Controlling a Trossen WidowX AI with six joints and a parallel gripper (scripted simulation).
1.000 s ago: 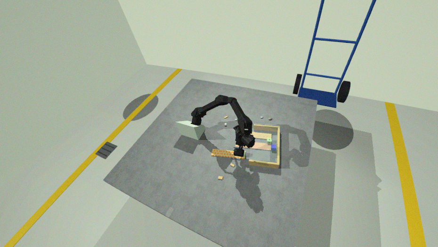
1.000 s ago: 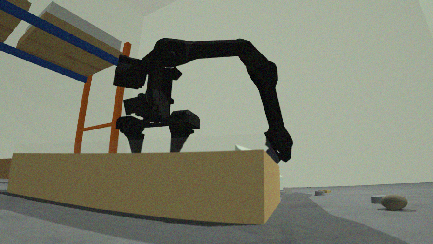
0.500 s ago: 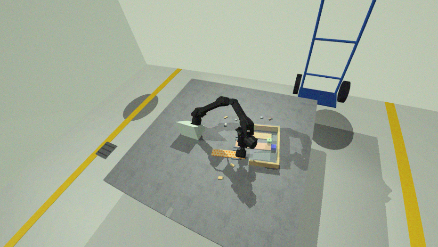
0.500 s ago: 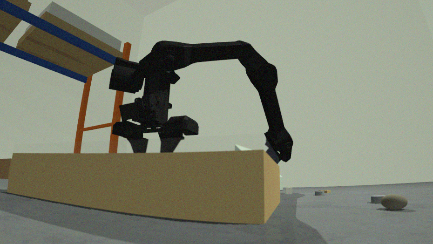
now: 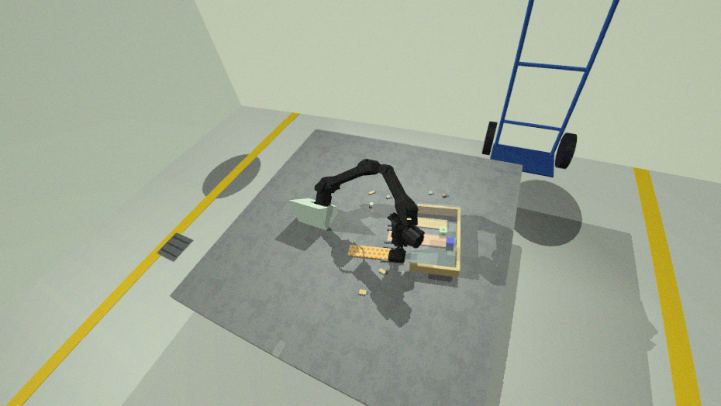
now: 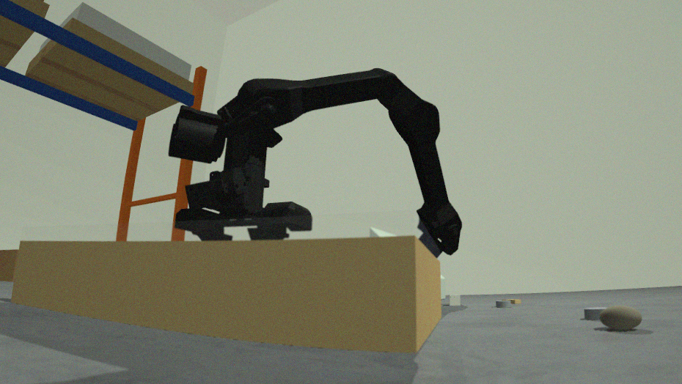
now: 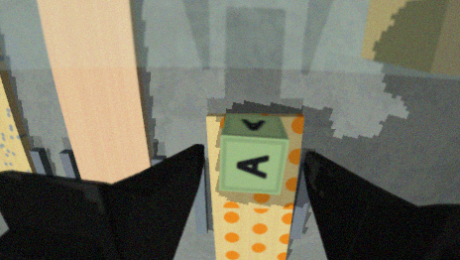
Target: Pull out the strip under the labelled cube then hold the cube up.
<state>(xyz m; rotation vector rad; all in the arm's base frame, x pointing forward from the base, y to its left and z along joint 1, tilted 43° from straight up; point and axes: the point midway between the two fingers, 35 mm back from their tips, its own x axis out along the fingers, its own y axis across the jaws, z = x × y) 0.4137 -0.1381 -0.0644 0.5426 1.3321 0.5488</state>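
The green cube [image 7: 253,166] with a black A stands on the end of the orange-dotted strip [image 5: 369,252] [image 7: 232,243], seen in the wrist view. In the top view the arm hides the cube. The strip's cube end lies outside the wooden enclosure, in front of its open side. My gripper [image 7: 254,156] [image 5: 397,256] [image 6: 242,234] is partly open and empty, one finger on each side of the cube and strip, with gaps beside the cube. Its fingertips are hidden behind the wall in the exterior view. A plain pinkish strip [image 5: 431,239] [image 7: 94,99] and a pale speckled strip [image 5: 433,222] [image 7: 11,149] lie to one side.
The wooden wall [image 5: 458,226] [image 6: 214,291] surrounds the far ends of those two strips, under a see-through cover. Another green cube [image 5: 443,229] and a blue cube [image 5: 450,241] are inside. Low grey rails [image 7: 200,213] flank the strips. Small blocks [image 5: 362,292] [image 5: 382,271] lie nearby.
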